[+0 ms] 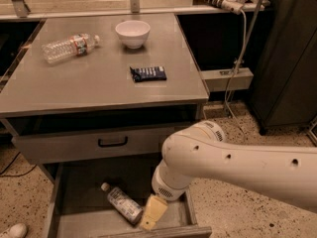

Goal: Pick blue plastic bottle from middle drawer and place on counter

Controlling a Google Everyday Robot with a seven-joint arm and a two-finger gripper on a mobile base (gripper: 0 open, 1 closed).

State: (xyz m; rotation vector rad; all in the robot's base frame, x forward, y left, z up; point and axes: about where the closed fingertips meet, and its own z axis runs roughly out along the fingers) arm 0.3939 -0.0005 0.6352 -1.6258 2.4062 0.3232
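Note:
The blue plastic bottle (122, 203) lies on its side on the floor of the open middle drawer (84, 192), with its white cap pointing to the back left. My gripper (149, 221) hangs down inside the drawer, just to the right of the bottle's bottom end, close to it or touching it. My thick white arm (233, 165) reaches in from the right and hides the drawer's right part. The grey counter (99, 81) lies above.
On the counter are a ribbed clear bottle with a red-and-white label (69, 46), a white bowl (132, 32) and a dark snack packet (148, 73). A shut drawer front with a black handle (113, 143) sits above the open drawer. A dark cabinet (287, 58) stands at the right.

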